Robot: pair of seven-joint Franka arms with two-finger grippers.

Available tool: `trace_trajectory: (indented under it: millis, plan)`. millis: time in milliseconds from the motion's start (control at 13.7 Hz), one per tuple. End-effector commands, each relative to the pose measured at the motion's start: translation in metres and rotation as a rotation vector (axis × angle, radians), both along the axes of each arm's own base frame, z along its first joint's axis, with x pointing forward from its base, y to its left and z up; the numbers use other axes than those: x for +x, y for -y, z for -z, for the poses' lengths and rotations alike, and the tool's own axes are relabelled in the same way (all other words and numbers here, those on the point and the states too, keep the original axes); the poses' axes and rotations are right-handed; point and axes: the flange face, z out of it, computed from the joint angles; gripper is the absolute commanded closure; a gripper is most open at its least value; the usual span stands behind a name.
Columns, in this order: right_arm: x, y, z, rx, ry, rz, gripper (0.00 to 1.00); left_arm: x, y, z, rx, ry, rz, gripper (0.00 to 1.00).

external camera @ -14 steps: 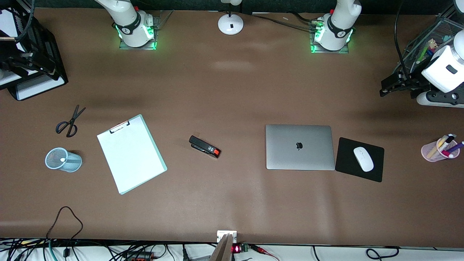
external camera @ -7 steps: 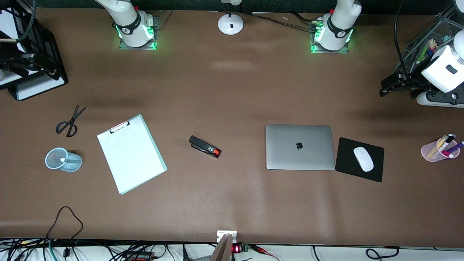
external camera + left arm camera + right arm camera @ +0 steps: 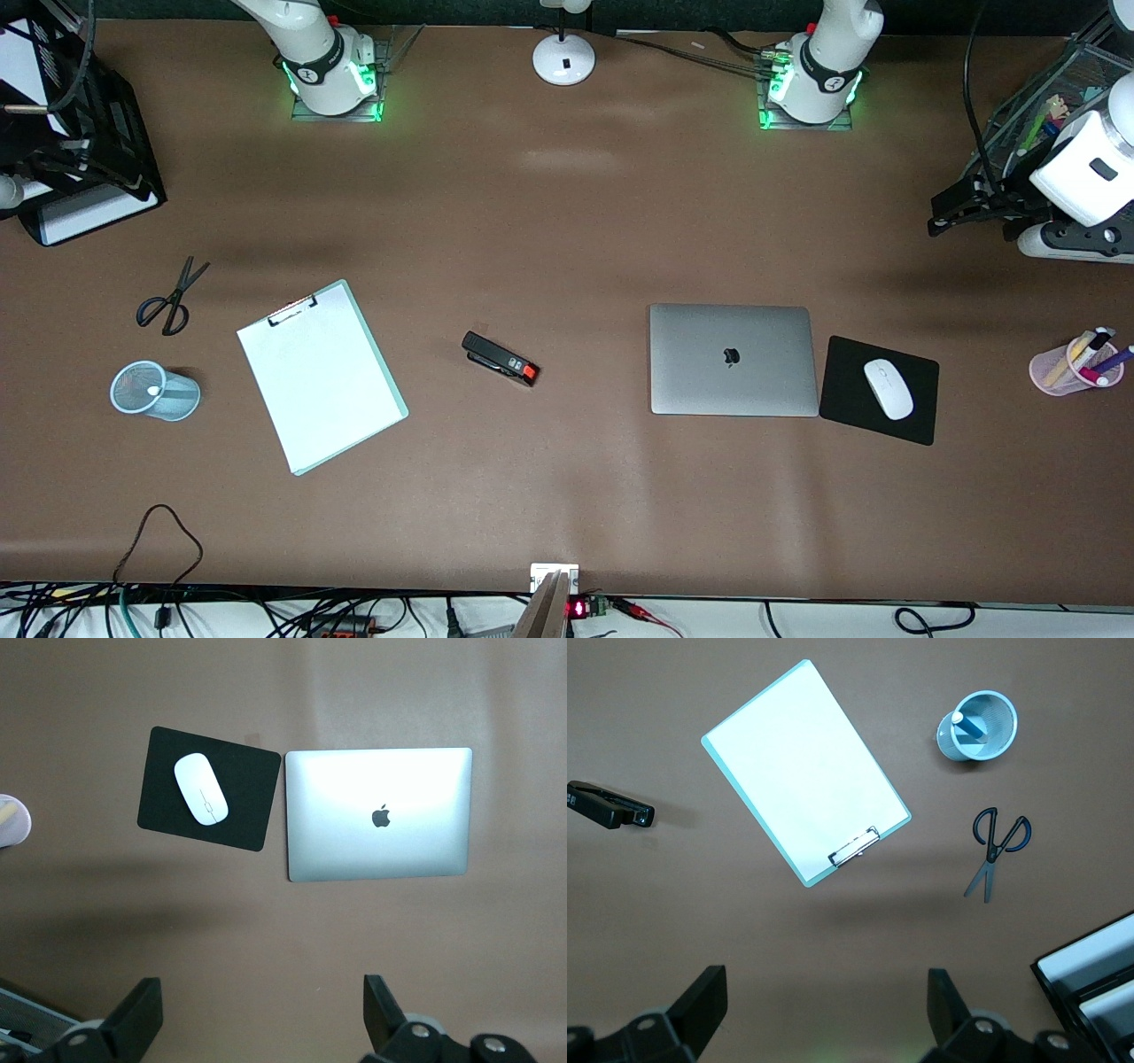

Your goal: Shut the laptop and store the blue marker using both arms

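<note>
The laptop (image 3: 731,359) lies shut and flat, lid with the apple logo up, beside the black mouse pad; it also shows in the left wrist view (image 3: 379,813). The blue marker (image 3: 973,729) stands in the blue mesh cup (image 3: 998,724), white end up; in the front view only that white end (image 3: 154,390) shows in the cup (image 3: 155,391). My left gripper (image 3: 261,1001) is open and empty, high over bare table near the laptop. My right gripper (image 3: 824,992) is open and empty, high over bare table near the clipboard.
A clipboard (image 3: 321,377), scissors (image 3: 170,297) and a black stapler (image 3: 500,358) lie toward the right arm's end. A white mouse (image 3: 889,388) sits on the mouse pad (image 3: 921,416). A pink pen cup (image 3: 1054,370) and a mesh organizer (image 3: 1076,80) stand at the left arm's end; a black paper tray (image 3: 106,151) at the other.
The right arm's hand at the edge of the front view has shifted slightly. Nothing on the table has moved.
</note>
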Motion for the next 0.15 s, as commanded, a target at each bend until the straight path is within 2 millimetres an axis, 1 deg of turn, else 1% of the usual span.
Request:
trace_trajectory:
  millis: [0,73]
  plan:
    - [-0.0002,0.0012,-0.0040,-0.012,0.001,-0.010,0.00,0.0044,0.0013,-0.0065,-0.008,0.005,0.013,0.00]
    - [-0.0002,0.0012,-0.0040,-0.012,0.001,-0.010,0.00,0.0044,0.0013,-0.0065,-0.008,0.005,0.013,0.00]
